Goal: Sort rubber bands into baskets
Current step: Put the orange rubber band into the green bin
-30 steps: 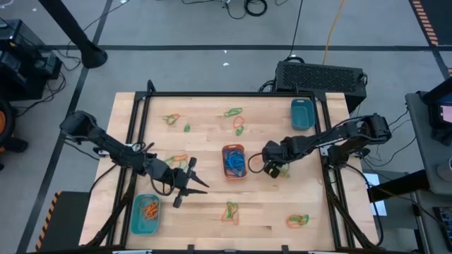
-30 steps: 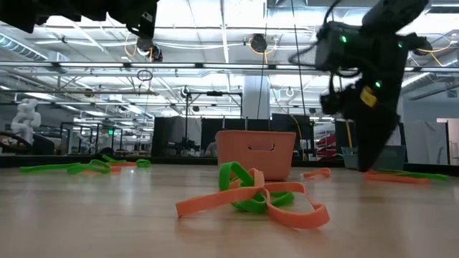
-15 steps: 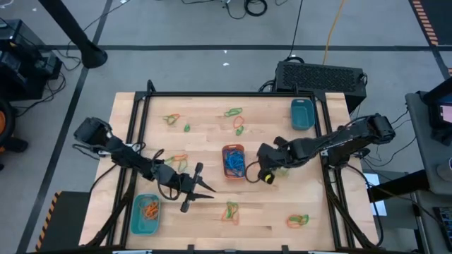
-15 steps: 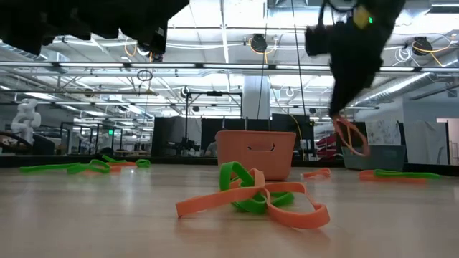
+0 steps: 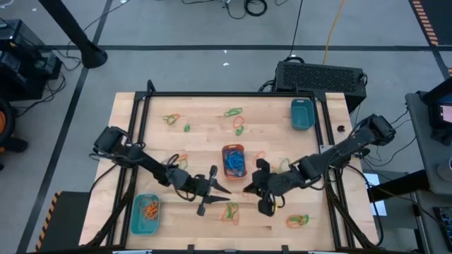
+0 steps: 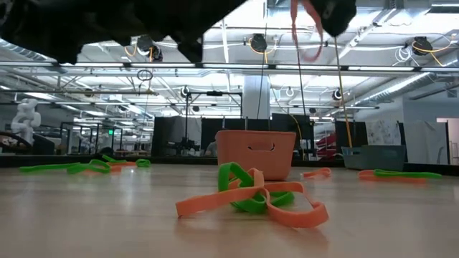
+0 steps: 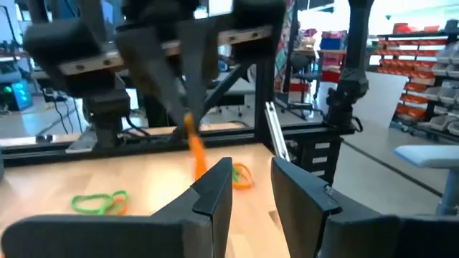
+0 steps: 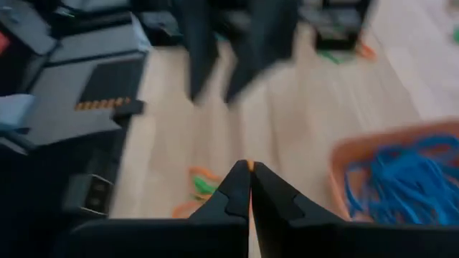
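Elastic in hand: a thin orange rubber band (image 6: pixel 307 32) hangs as a limp loop from the right gripper (image 5: pixel 248 188), whose fingers are pinched fully together on it, above the bare wood near the front of the orange plastic basket (image 5: pixel 234 161) of blue bands. A second ago that gripper stood right of the basket; it has since swung forward and inward. The left gripper (image 5: pixel 224 194), fingers apparently parted and empty, has advanced to meet it. No legible markings seen.
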